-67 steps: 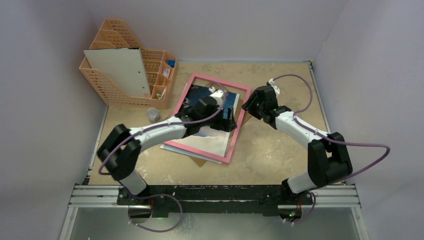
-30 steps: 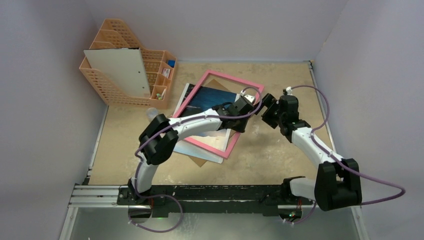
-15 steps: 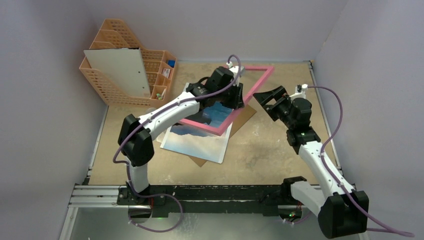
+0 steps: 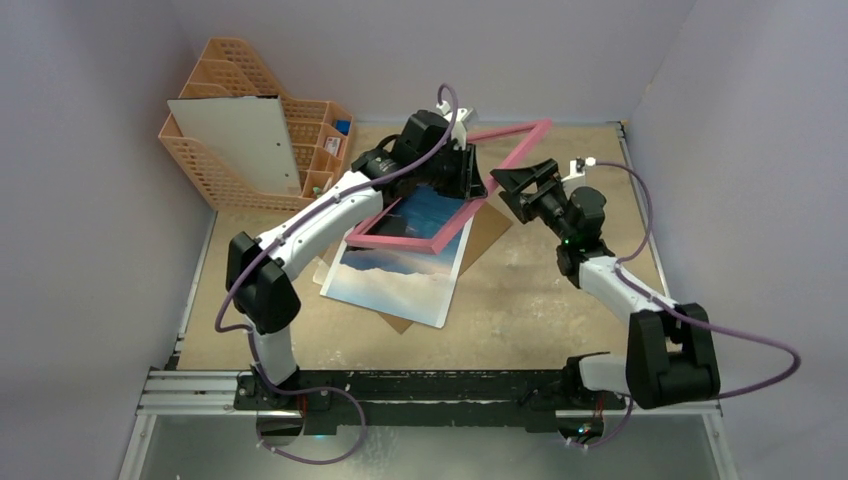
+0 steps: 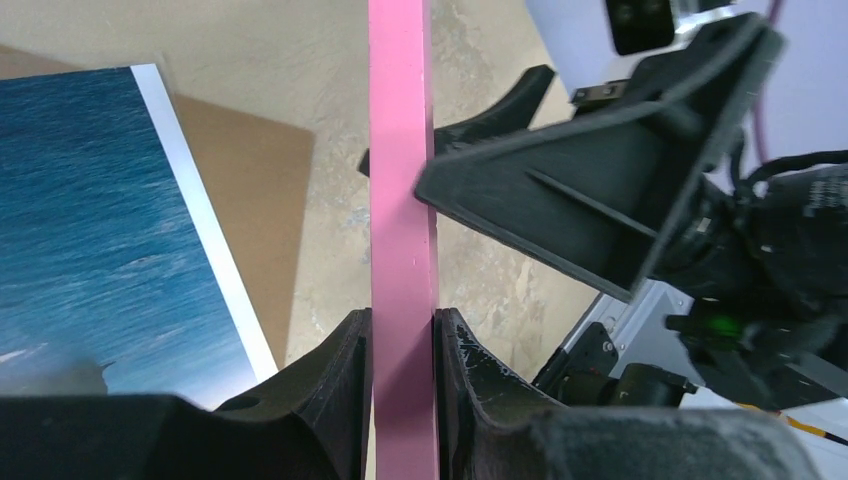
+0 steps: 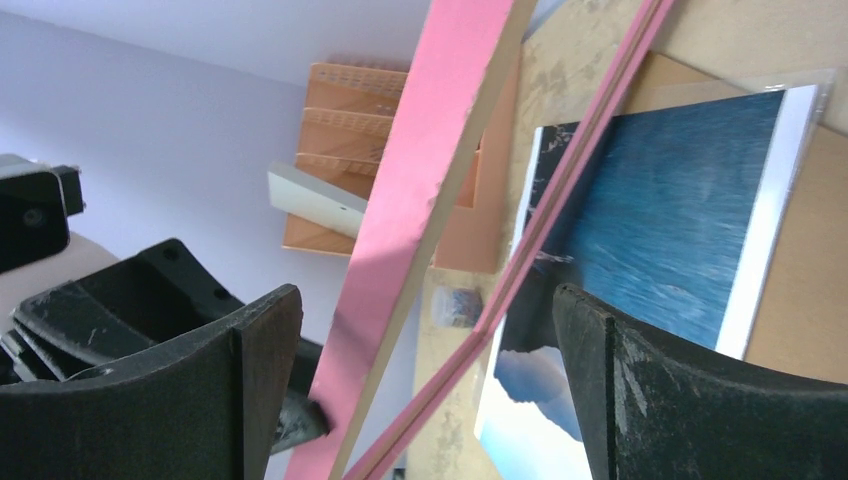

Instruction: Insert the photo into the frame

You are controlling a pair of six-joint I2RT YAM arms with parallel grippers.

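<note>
The pink frame [image 4: 400,243] is lifted off the table and tilted, its far corner highest. My left gripper [image 4: 470,183] is shut on its right rail; in the left wrist view the pink rail [image 5: 400,150] runs straight up between the gripper's [image 5: 402,325] black fingers. My right gripper [image 4: 507,190] stands open just right of that grip. In the right wrist view the frame's rail [image 6: 420,180] passes between the wide-apart jaws of my right gripper [image 6: 430,345] without touching them. The photo [image 4: 400,268] lies face up on the brown backing board [image 4: 487,232], under the raised frame.
An orange mesh file rack [image 4: 250,130] holding a white board [image 4: 235,140] stands at the back left. A small clear jar [image 6: 458,305] sits on the table near it. Walls close in on the left, back and right.
The left arm has lifted the frame off the photo and swung it up and toward the back, tilting it steeply. The right gripper has opened fully and moved in around the frame's rail.
</note>
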